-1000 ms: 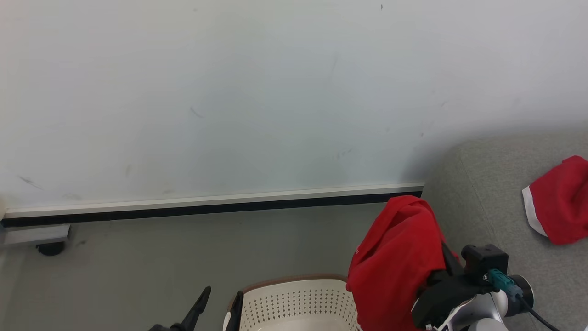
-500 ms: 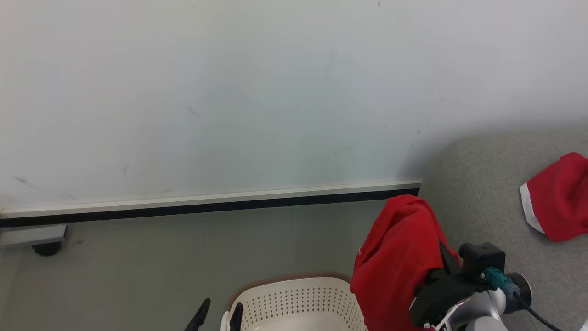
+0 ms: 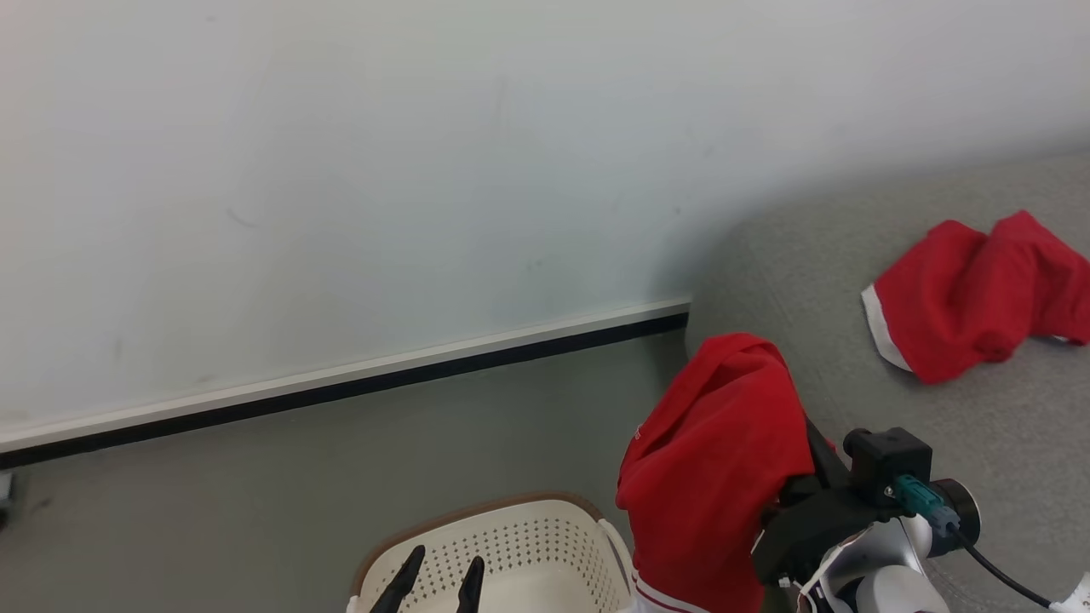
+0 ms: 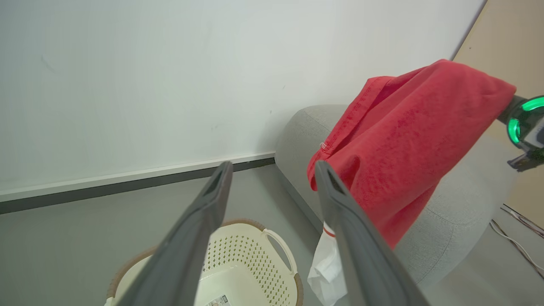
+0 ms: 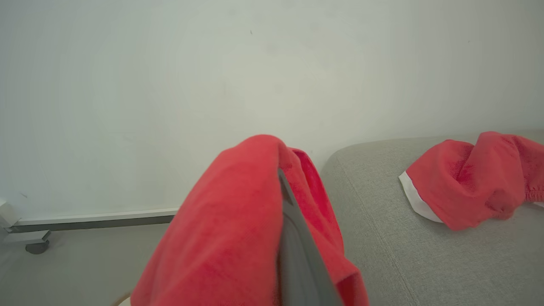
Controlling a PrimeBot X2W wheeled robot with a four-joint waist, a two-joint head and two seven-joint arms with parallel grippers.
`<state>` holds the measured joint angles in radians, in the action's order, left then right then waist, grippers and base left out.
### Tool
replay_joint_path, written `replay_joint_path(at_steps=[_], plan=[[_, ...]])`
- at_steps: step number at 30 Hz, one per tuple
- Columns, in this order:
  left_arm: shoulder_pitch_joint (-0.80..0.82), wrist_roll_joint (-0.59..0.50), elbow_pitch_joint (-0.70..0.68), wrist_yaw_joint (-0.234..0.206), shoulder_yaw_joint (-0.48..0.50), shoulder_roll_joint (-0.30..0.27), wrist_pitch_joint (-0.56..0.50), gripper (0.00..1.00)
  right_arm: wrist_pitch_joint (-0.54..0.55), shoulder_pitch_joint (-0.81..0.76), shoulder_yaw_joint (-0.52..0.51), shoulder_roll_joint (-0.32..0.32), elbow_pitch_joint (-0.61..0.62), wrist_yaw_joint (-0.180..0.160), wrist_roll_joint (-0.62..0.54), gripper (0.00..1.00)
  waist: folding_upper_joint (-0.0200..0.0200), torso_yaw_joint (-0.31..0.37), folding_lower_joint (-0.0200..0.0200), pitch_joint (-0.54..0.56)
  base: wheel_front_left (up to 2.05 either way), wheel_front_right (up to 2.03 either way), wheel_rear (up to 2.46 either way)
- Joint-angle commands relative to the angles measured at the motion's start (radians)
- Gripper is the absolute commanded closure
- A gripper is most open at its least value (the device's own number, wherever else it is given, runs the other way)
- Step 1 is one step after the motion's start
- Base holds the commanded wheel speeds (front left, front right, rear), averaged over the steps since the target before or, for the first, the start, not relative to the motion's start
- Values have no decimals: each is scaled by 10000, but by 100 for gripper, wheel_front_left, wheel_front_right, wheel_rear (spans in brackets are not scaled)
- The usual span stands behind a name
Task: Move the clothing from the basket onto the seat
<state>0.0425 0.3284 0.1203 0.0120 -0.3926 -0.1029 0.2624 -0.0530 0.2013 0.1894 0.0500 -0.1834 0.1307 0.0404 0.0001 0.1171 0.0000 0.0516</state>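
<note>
Pale wall (image 3: 341,170) and grey floor (image 3: 341,460) stand behind; since a second ago the head camera has swung, showing more of the large light grey upholstered seat (image 3: 809,281). As before, the right gripper (image 3: 819,464) clamps a bright red fabric garment (image 3: 715,477), held up between the seat's corner and the oval cream perforated plastic basket (image 3: 528,536). Another red garment with white trim (image 3: 971,298) lies on the seat. Over the basket the left gripper (image 3: 436,587) hangs, jaws spread, empty
</note>
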Motion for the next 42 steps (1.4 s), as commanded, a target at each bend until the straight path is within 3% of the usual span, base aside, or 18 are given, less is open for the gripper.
replay_joint_path(at_steps=[1, 19, 32, 36, 42], plan=[[77, -92, 51, 70, 64, 42, 40, 0, -35, 175, 63, 6, 68, 1, -26, 100, -1, 989, 0, -267, 0, 0, 0], [544, -491, 315, 556, 328, 286, 29, 0, -305, 382, 348, 3, -47, 1, 309, 100, -1, 3838, 0, -1064, 0, 0, 0], [978, -933, 276, 777, 165, 114, 27, 0, -405, 2028, 589, 0, -186, 1, 224, 100, -1, 3851, 0, -2331, 0, 0, 0], [1256, -1174, 88, 827, 21, -172, -137, 0, -466, 3456, 136, 16, -166, 1, 367, 100, -1, 3709, 0, -3147, 0, 0, 0], [1940, -1612, -668, 979, -592, -466, -644, 0, -285, 6143, -1269, 940, -385, 1, 786, 100, -1, 3158, 0, -4635, 0, 0, 0]])
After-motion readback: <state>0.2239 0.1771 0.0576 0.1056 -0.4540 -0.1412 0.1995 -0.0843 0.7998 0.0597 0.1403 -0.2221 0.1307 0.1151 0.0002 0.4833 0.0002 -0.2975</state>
